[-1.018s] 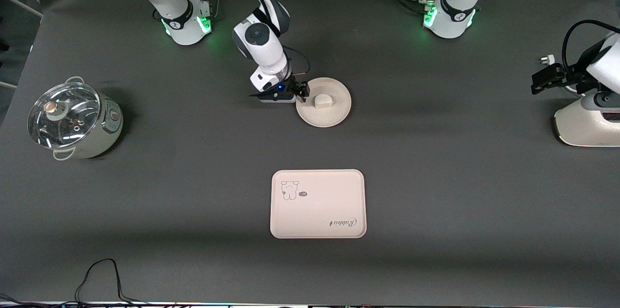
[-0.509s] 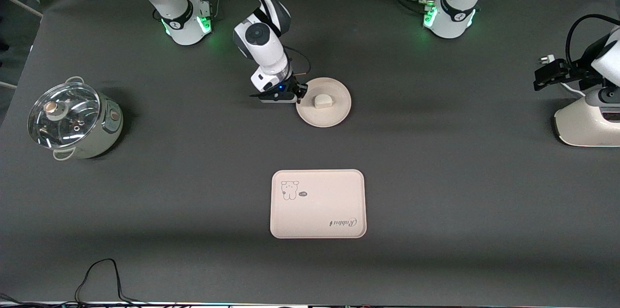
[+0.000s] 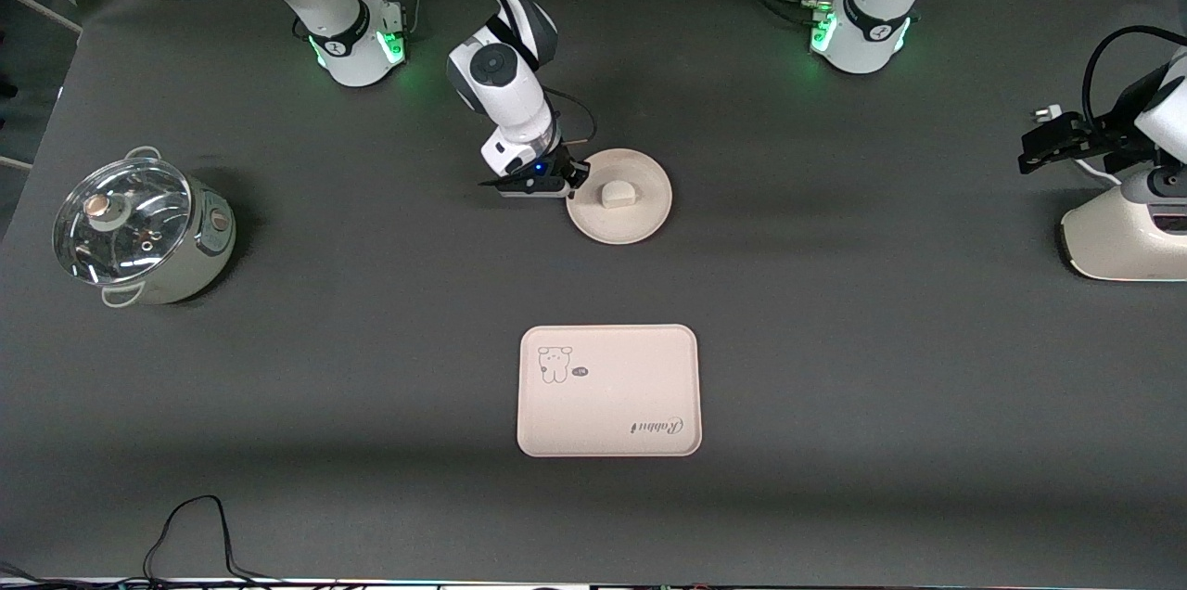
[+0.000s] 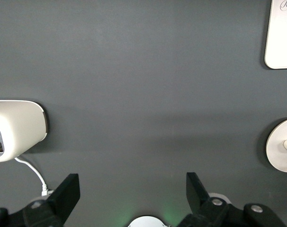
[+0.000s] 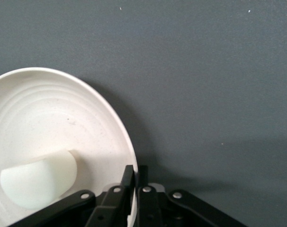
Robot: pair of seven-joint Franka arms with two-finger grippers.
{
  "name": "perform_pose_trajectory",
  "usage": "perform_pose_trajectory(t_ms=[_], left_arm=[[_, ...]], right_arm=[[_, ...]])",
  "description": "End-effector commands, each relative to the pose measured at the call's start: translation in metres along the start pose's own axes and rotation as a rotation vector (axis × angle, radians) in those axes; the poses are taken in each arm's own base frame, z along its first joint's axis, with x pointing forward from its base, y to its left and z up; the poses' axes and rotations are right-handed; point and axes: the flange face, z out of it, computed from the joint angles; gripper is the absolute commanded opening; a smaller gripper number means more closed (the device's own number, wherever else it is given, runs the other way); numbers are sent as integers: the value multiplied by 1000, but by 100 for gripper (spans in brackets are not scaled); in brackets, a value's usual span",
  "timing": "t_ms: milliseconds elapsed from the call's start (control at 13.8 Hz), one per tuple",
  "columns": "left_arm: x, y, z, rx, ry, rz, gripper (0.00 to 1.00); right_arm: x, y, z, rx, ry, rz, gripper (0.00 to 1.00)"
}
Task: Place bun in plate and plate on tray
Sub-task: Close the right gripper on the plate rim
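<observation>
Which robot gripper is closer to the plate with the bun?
Right. The right gripper is shut on the plate rim; the left gripper waits at the table's end.

Lighting: even, overhead, fairly bright. Soft shadow bands cross the dark table (image 3: 835, 312); glare on the pot's glass lid (image 3: 121, 219). Focus sharp throughout.

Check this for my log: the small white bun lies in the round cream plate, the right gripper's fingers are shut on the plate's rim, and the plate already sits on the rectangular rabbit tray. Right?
One thing is wrong. The round cream plate is not on the rectangular rabbit tray; the front view shows it on the dark table, farther from the camera. The small white bun does lie in it, and the right gripper fingers are shut on its rim.
</observation>
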Motion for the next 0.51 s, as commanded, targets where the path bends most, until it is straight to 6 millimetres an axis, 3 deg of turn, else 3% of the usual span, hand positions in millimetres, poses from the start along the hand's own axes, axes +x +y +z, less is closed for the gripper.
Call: perform_pose_trajectory(t_ms=[0, 218, 436], left_arm=[[4, -3, -2, -4, 18, 2, 100], [5, 2, 1, 0, 13, 11, 100], [10, -1, 9, -5, -8, 5, 100]], right_arm=[[2, -4, -1, 10, -4, 0, 0], [6, -11, -24, 27, -11, -4, 0], [13, -19, -68, 40, -49, -31, 0]])
